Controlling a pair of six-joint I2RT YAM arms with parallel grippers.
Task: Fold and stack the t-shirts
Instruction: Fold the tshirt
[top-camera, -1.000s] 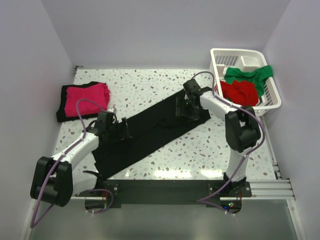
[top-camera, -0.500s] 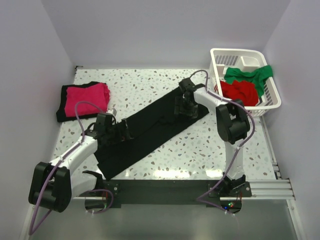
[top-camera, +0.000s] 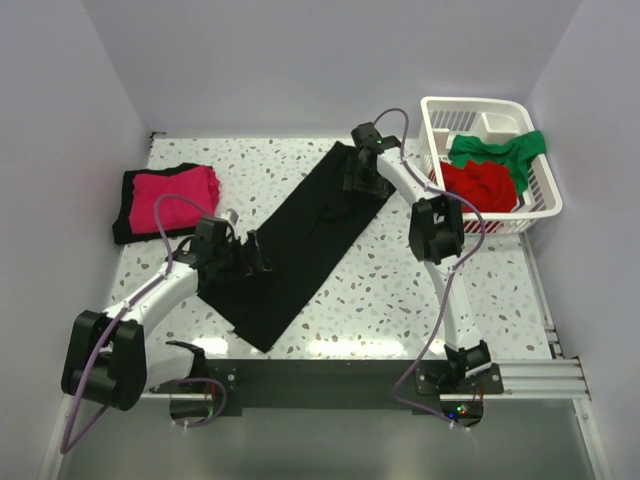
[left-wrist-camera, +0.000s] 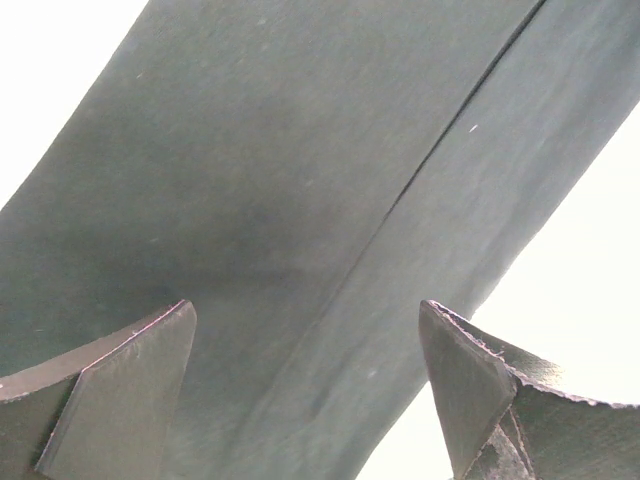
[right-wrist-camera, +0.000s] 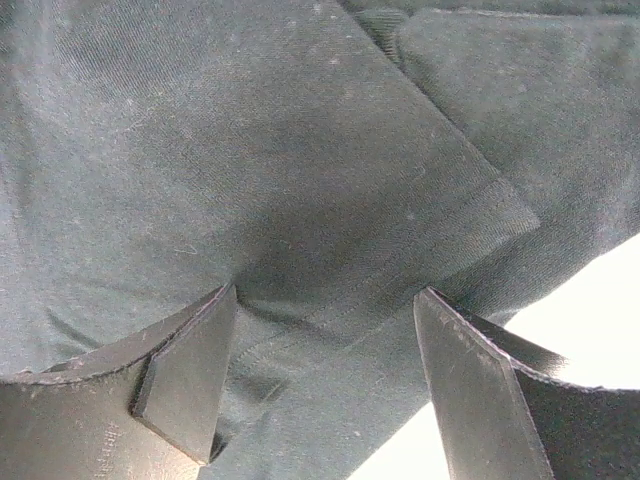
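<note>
Black cotton, one item: black t-shirt (top-camera: 305, 235), already folded lengthwise into a long narrow band. It lies flat and diagonal on the speckled desk (top-camera: 420, 290), its near end on the left arm's (top-camera: 160, 295) side and its far end close to the basket. The left wrist view shows the fold edge as a straight line running along the band.

Left jaws: spread wide and set low over the near part of the band. Cloth lies beneath and between the fingers (left-wrist-camera: 120, 385), and nothing is pinched.

Right jaws: likewise apart, tips down at the far end beside a hemmed sleeve edge (right-wrist-camera: 480, 215). The cloth is slightly dimpled between them, with no grip made.

Judged purpose: the open jaws are being used to turn the band straighter on the desk.

Pink t-shirt (top-camera: 172, 190): folded, resting on a black folded garment (top-camera: 128, 218) at the desk's far left. This is judged to be the start of the stack, kept well apart from the working area.

White slatted basket (top-camera: 470, 101): far right, holding a crumpled red t-shirt (top-camera: 478, 185) and a green t-shirt (top-camera: 505, 152) draped over the rim. Both are unfolded and judged to be awaiting their turn.

Status: lengthwise fold done. The crosswise fold and the transfer to the stack are not yet done.
</note>
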